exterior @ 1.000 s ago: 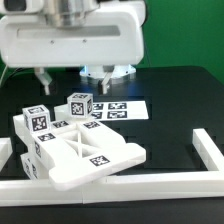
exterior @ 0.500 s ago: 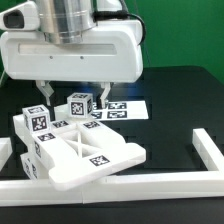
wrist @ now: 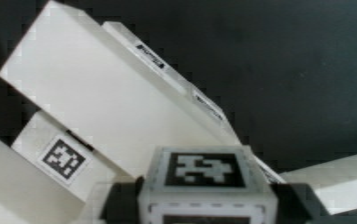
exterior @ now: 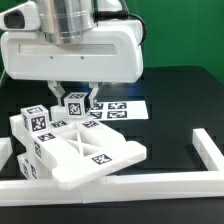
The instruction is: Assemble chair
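The claw (exterior: 75, 97) closes narrowly around the small matte-white tagged cube (exterior: 78, 105), which stands upright at the rear of the white slotted chair frame (exterior: 85, 152). Step in hand: grasping the cube. The next move probably requires a firm grip before turning.

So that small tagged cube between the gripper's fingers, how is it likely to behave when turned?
The small cube looks like a solid, blocky part, so it is probably stiff and will not deform. Its flat sides face the fingers of the gripper, which should favour a steady hold, though the matte white surface could still slip. Being small, it is likely light and, with square faces, unlikely to roll.
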